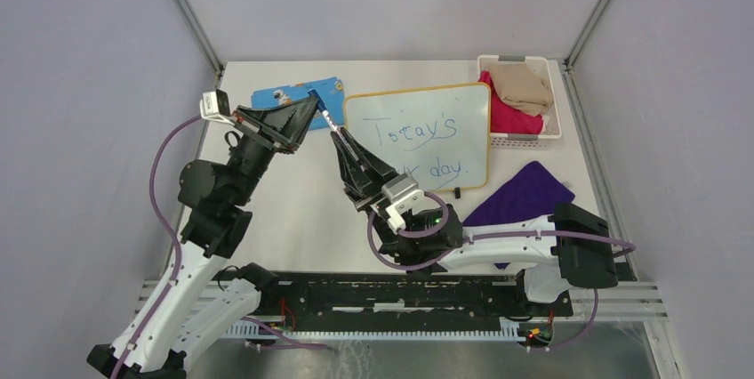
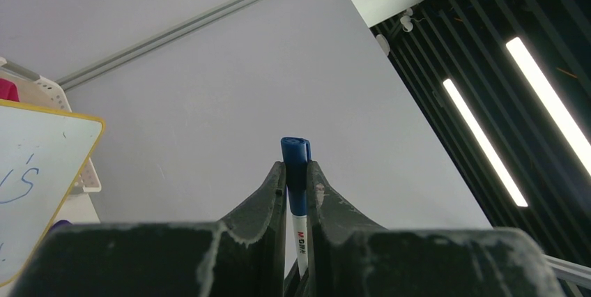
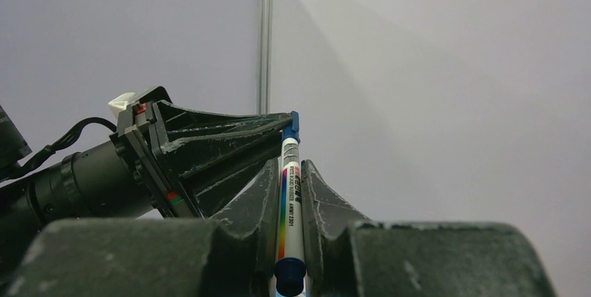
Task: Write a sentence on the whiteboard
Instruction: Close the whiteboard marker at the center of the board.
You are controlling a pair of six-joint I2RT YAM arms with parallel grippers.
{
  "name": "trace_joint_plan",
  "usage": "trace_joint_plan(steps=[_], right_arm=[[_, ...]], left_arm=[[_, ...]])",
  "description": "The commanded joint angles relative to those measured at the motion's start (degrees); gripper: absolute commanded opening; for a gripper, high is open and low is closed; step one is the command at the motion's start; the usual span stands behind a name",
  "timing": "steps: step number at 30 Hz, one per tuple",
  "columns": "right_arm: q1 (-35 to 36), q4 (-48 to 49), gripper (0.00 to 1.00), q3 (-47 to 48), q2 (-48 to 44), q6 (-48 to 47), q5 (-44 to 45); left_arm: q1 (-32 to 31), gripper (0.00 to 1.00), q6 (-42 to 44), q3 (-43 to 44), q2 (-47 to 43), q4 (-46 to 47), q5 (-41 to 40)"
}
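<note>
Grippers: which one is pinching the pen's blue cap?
The left gripper pinches the blue cap; the right gripper grips the pen's white barrel instead.

Bare table (image 1: 289, 205) between the two arms gives open passage. The left gripper (image 1: 315, 101) and right gripper (image 1: 337, 133), both clamped on one marker (image 1: 326, 117), bar the gap between blue cloth (image 1: 280, 94) and whiteboard (image 1: 471, 143). A basket (image 1: 525, 138) fills the far right corner, and a purple cloth (image 1: 520, 197) lies nearer.

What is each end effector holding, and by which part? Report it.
Both hold one marker: left end effector grips its blue cap, right end effector its white barrel.
</note>
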Motion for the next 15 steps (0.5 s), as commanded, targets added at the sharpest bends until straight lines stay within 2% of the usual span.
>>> trace_joint_plan(steps=[1, 3, 15], right_arm=[[-1.1, 1.9, 0.00, 2.4, 0.0, -0.1, -0.6], [-1.2, 1.9, 0.00, 1.9, -0.6, -0.2, -1.1], [-1.2, 1.4, 0.00, 0.5, -2.5, 0.3, -2.2]], left_arm=[[-0.8, 0.02, 4.2, 1.0, -0.9, 0.9, 5.6], [-0.8, 0.03, 5.2, 1.3, -1.3, 0.4, 5.2], [-0.8, 0.35, 7.5, 3.1, -2.2, -2.8, 3.4]])
